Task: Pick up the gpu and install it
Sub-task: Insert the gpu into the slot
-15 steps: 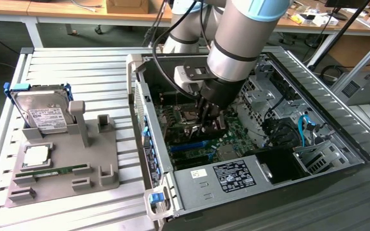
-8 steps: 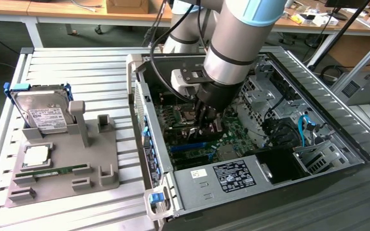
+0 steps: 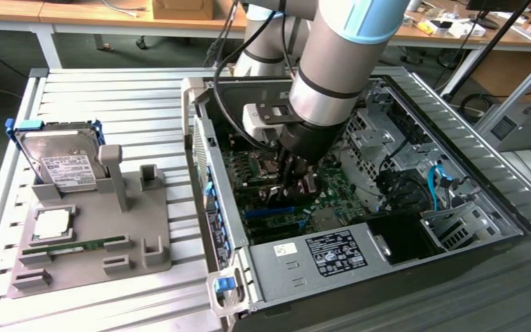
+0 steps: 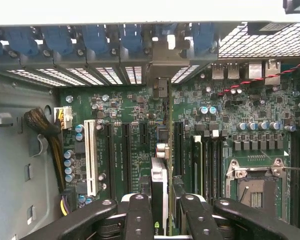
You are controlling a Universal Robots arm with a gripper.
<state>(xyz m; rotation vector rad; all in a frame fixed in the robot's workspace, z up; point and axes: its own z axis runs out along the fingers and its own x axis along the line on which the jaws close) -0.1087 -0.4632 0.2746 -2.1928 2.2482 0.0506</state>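
Ok, current state:
tray [image 3: 155,228]: outside the case [image 3: 473,149], on the exterior view's left, carrying a hard drive [image 3: 63,162] and a memory stick [image 3: 86,245]
case: lid off, motherboard [image 4: 130,115] exposed
arm [image 3: 339,62]: reaching down into the case
gripper [image 3: 298,183]: inside the case, over the motherboard
fingers [image 4: 139,215]: clamped on the graphics card [image 4: 160,185], one on each side
graphics card: inside the case, upright on edge, right over the motherboard slots; can't tell if it's seated
bracket [image 4: 160,65]: card's metal end, at the case's rear wall beside the blue clips [image 4: 95,37]
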